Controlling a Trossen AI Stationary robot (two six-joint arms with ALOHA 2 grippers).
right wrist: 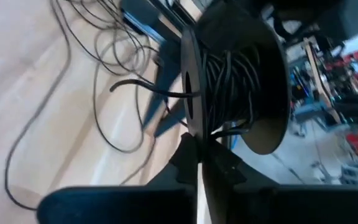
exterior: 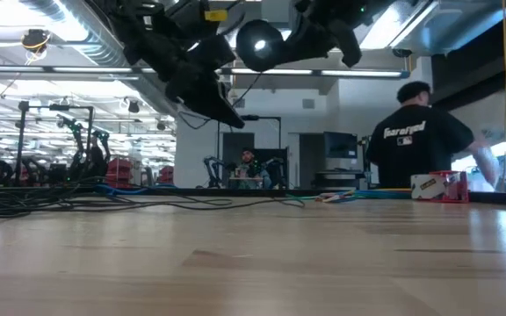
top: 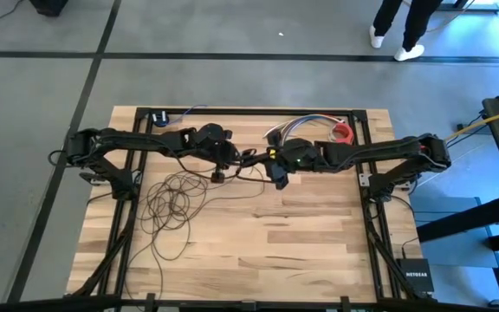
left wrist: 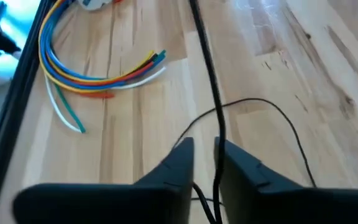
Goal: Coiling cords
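Mid-winding: the right gripper, jaws clamped on the spool flange, holds it above counter centre. The left gripper, jaws slightly parted, straddles the cords, heaped toward nine o'clock. Next probably calls for feeding slack onto the spool.

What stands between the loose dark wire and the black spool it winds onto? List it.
The left gripper. The thin dark wire runs through the left gripper, whose fingers are parted, toward the black plastic spool clamped in the right gripper. The multicoloured wire bundle lies off to the side of that path.
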